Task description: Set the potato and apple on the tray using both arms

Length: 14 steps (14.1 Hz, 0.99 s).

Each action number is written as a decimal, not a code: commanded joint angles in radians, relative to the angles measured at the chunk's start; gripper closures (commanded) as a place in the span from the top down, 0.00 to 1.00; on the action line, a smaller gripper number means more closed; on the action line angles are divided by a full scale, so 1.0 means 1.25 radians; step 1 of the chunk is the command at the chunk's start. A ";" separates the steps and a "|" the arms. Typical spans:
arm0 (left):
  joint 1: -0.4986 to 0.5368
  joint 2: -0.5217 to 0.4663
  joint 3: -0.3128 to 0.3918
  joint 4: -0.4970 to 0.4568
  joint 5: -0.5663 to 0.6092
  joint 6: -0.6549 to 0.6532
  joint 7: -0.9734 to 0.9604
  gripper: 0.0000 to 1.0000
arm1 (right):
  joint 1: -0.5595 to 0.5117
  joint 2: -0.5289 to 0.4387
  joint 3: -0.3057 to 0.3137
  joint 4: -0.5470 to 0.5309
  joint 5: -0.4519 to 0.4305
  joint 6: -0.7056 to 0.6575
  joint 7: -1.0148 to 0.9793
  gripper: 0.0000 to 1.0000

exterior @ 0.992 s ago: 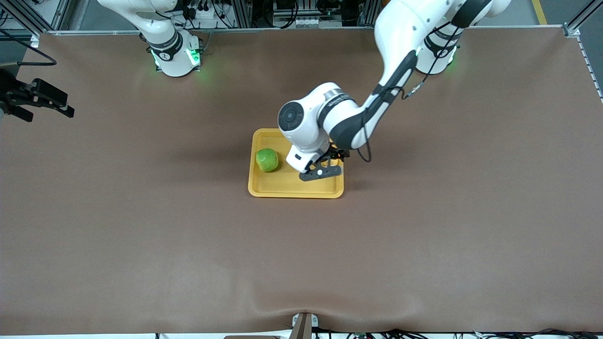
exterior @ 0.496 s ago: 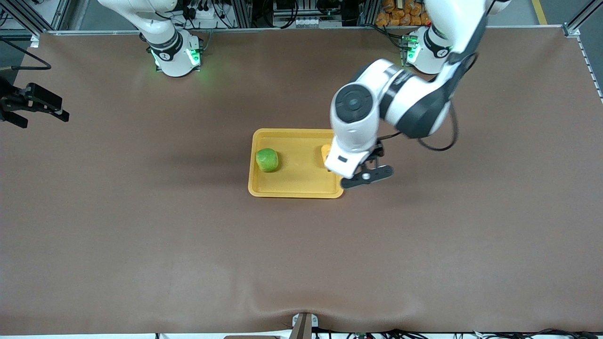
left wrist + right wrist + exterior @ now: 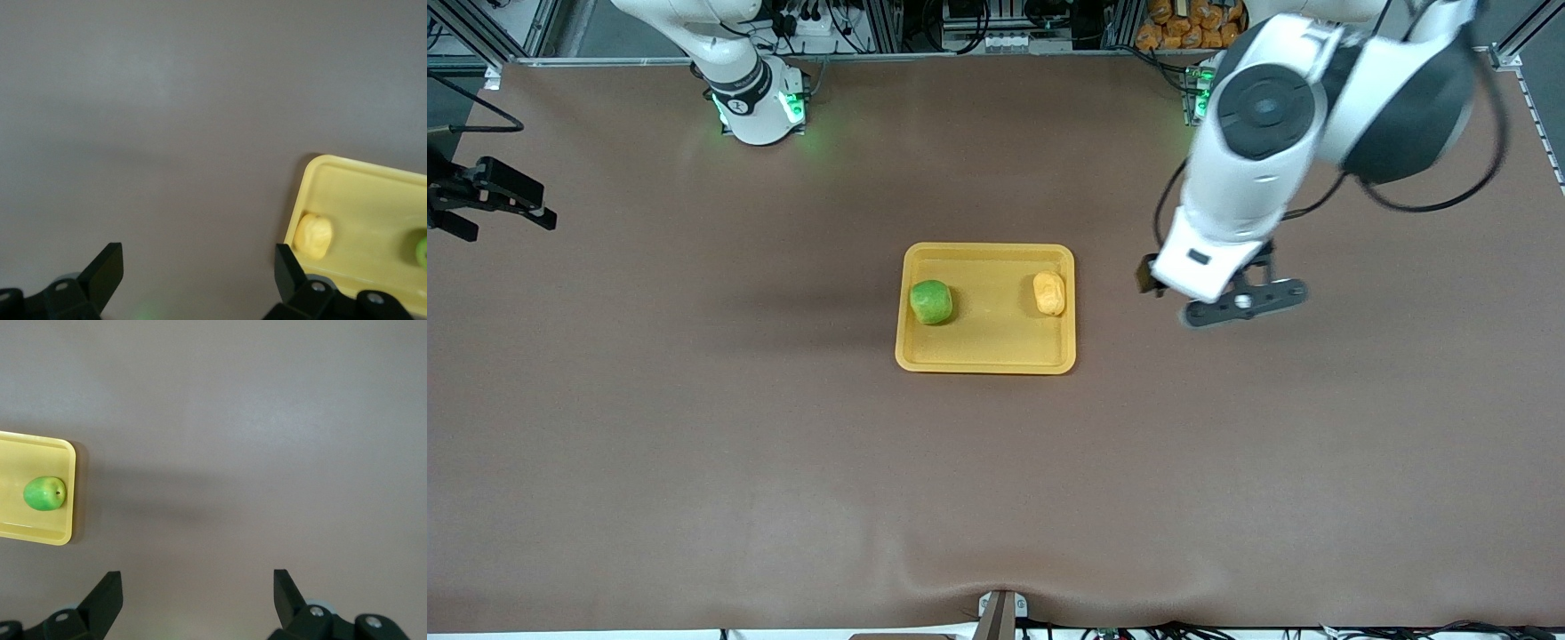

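Both grippers, left gripper (image 3: 1232, 307) and right gripper (image 3: 489, 200), hang spread wide over bare table (image 3: 694, 444).

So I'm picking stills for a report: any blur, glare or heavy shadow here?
Front view: the left arm's claw is motion-smeared, the tray crisp. Left wrist view: soft, the potato washed out. Right wrist view: a broad dim shadow lies on the table beside the apple.
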 commanded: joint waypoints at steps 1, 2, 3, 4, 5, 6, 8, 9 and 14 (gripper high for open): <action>0.066 -0.061 -0.004 -0.023 -0.038 -0.028 0.107 1.00 | -0.009 -0.002 0.009 0.003 -0.008 -0.017 -0.003 1.00; 0.093 -0.082 -0.004 -0.025 -0.049 -0.041 0.153 1.00 | -0.010 -0.002 0.009 0.003 -0.007 -0.021 0.001 1.00; 0.113 -0.097 -0.004 -0.029 -0.058 -0.055 0.193 1.00 | -0.010 -0.002 0.009 0.003 -0.008 -0.020 0.001 1.00; 0.139 -0.114 -0.004 -0.030 -0.060 -0.059 0.235 1.00 | -0.010 -0.002 0.009 0.003 -0.008 -0.018 0.001 1.00; 0.176 -0.128 -0.005 -0.031 -0.065 -0.059 0.279 1.00 | -0.010 -0.002 0.009 0.003 -0.008 -0.019 0.001 1.00; 0.211 -0.138 -0.005 -0.034 -0.086 -0.066 0.334 1.00 | -0.009 -0.002 0.009 0.003 -0.008 -0.019 0.001 1.00; 0.279 -0.156 -0.005 -0.036 -0.119 -0.078 0.419 1.00 | -0.009 -0.002 0.009 0.003 -0.008 -0.019 0.018 1.00; 0.295 -0.167 -0.005 -0.038 -0.122 -0.084 0.442 1.00 | -0.008 -0.001 0.009 0.003 -0.008 -0.018 0.050 1.00; 0.327 -0.184 0.001 -0.063 -0.122 -0.078 0.499 1.00 | -0.007 -0.001 0.009 0.004 -0.013 -0.001 0.105 1.00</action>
